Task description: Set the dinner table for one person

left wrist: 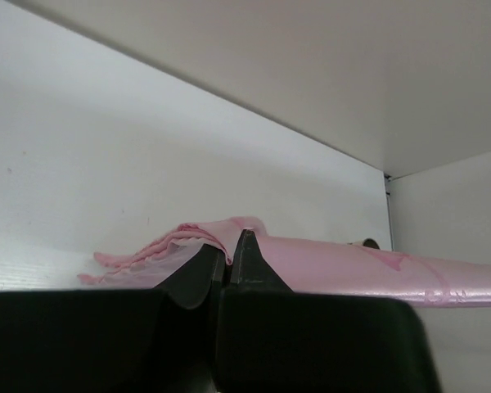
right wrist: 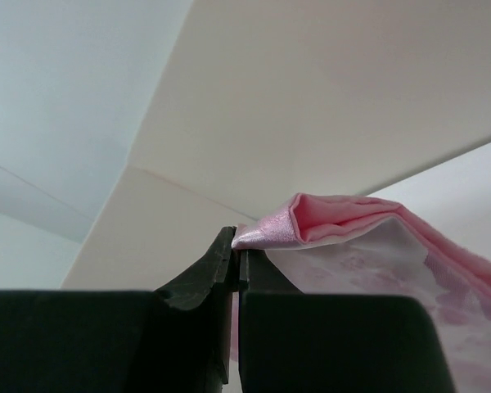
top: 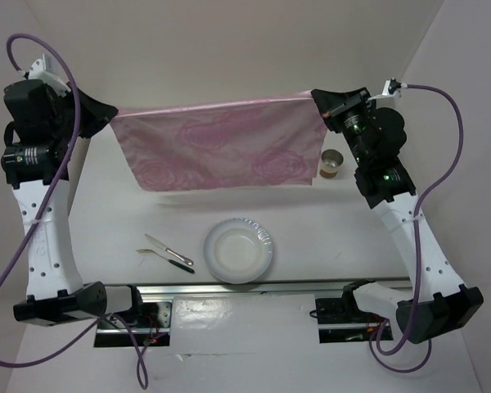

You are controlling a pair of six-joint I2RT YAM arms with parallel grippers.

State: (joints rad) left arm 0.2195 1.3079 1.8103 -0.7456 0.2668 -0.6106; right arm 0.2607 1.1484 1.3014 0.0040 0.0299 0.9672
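The cloth [top: 221,147] was held stretched between the left tool [top: 109,115] and right tool [top: 318,97], each clamped on a top corner. Its long axis was aligned with the far edge of the counter [top: 327,237], which was seen below it, equally near both arms.

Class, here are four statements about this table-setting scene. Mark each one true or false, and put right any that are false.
1. The left gripper and the right gripper are each shut on a top corner of the pink cloth. True.
2. The white plate lies on the pink cloth. False: it lies on the bare table, nearer the arm bases than the cloth.
3. In the top view, the cutlery lies left of the plate. True.
4. The small cup stands beside the left arm. False: it stands by the right arm, next to the cloth's right edge.
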